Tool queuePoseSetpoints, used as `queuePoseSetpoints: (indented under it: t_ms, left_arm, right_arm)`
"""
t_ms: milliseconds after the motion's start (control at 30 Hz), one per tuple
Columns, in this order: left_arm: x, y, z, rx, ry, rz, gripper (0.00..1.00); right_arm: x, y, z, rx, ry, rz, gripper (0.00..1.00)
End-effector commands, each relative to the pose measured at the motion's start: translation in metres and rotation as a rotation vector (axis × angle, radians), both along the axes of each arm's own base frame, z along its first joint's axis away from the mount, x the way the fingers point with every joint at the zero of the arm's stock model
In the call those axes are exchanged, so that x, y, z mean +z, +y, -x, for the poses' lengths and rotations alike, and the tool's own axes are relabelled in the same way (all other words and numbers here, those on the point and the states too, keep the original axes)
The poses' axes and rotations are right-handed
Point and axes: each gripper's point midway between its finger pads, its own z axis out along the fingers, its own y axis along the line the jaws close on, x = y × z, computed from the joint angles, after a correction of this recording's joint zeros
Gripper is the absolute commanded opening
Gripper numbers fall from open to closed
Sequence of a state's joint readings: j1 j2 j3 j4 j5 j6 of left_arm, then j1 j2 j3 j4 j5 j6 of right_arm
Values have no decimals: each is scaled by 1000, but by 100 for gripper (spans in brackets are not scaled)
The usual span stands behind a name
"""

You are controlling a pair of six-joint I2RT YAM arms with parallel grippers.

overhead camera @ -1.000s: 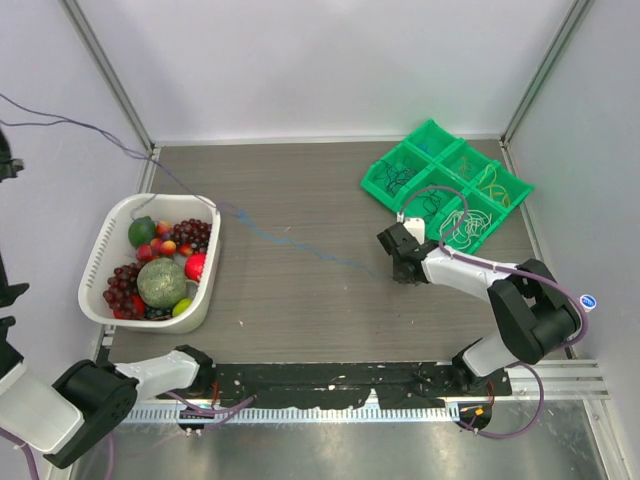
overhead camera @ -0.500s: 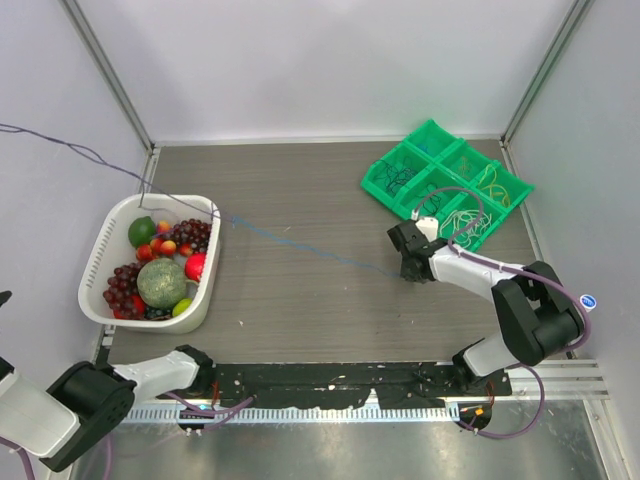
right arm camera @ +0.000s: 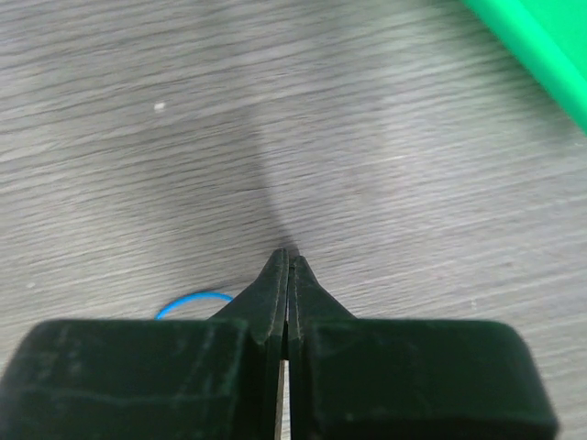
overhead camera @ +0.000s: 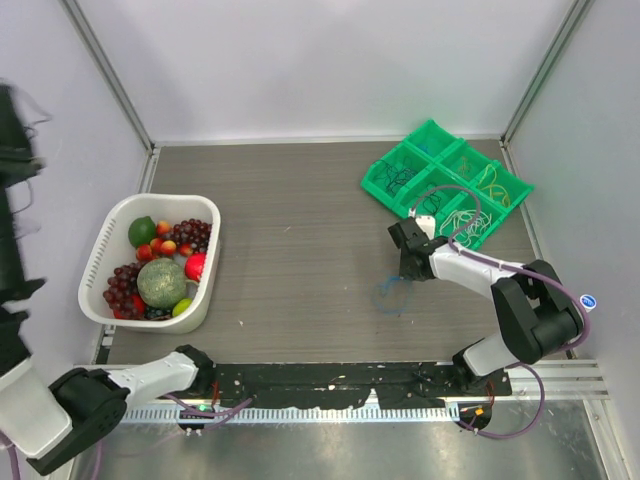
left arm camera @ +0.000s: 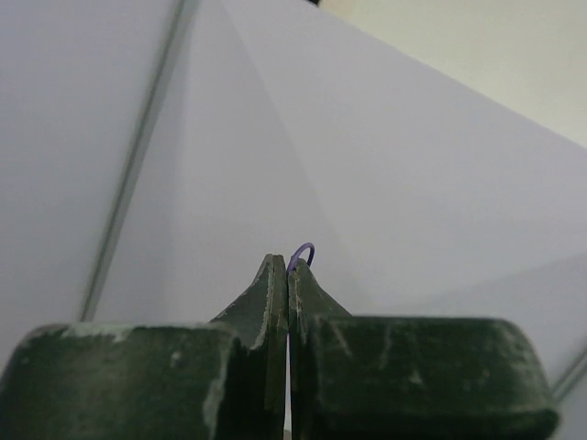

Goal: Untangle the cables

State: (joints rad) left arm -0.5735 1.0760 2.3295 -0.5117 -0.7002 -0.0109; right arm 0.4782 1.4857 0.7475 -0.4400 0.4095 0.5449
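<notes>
My left gripper [left arm camera: 288, 261] is shut, and a small loop of purple cable [left arm camera: 305, 249] sticks out at its tips. It is raised high at the far left and faces the white wall; in the top view that arm [overhead camera: 12, 200] is a blur. Low over the table, my right gripper [overhead camera: 404, 265] is shut. A blue cable [overhead camera: 391, 296] lies in a loose curl just below it. In the right wrist view the blue cable [right arm camera: 191, 298] arcs out from under the left finger. More cables [overhead camera: 470, 215] lie in the green tray.
The green compartment tray [overhead camera: 432, 130] stands at the back right, just behind the right gripper. A white basket [overhead camera: 108, 228] full of fruit stands at the left. White walls close in the left, back and right sides.
The strand stretched taut across the table between the grippers has parted. The blue cable has sprung back to the right gripper. The left arm is still up with the purple cable.
</notes>
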Motion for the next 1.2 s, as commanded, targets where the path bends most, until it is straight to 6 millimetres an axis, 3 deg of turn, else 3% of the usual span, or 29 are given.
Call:
queuePoseSetpoints:
  t_ms: [0,100,133,233,267,333,600,700,833,933,1100,1167]
  left_arm:
    - [-70,-117,-98,-328,256,-34,0]
    - [-100,-158,-123,-453,365,-49,0]
    - [-110,-170,-132,-480,398,-62,0]
    - [-135,-192,-147,-531,477,-83,0]
    - [-144,-197,-150,-547,505,-85,0]
    - [-159,-208,-155,-581,547,-82,0]
    - [-209,-268,-167,-814,718,-98,0]
    - [-225,-291,-165,-930,790,-91,0]
    - [-240,-306,-165,-1007,866,-68,0]
    - [-244,-320,-157,-1121,894,-54,0]
    - [-252,-331,-148,-1218,925,-41,0]
    - [-255,-331,-151,-1213,936,-35,0]
  right_arm:
    - [22,40,-17,159,-25,-142,11]
    - [42,66,-18,293,-6,-232,26]
    - [55,71,-21,332,-27,-245,36]
    - [85,82,-24,395,-55,-290,57]
    - [103,85,-29,404,-96,-300,72]
    - [129,96,-30,444,-150,-363,78]
    - [239,98,-56,491,-425,-430,79]
    - [281,115,-60,624,-502,-482,79]
    - [330,164,-55,905,-611,-664,79]
    - [360,192,-38,1083,-645,-835,79]
    - [402,209,-16,1234,-701,-1037,78]
    - [404,208,-13,1226,-693,-1047,78]
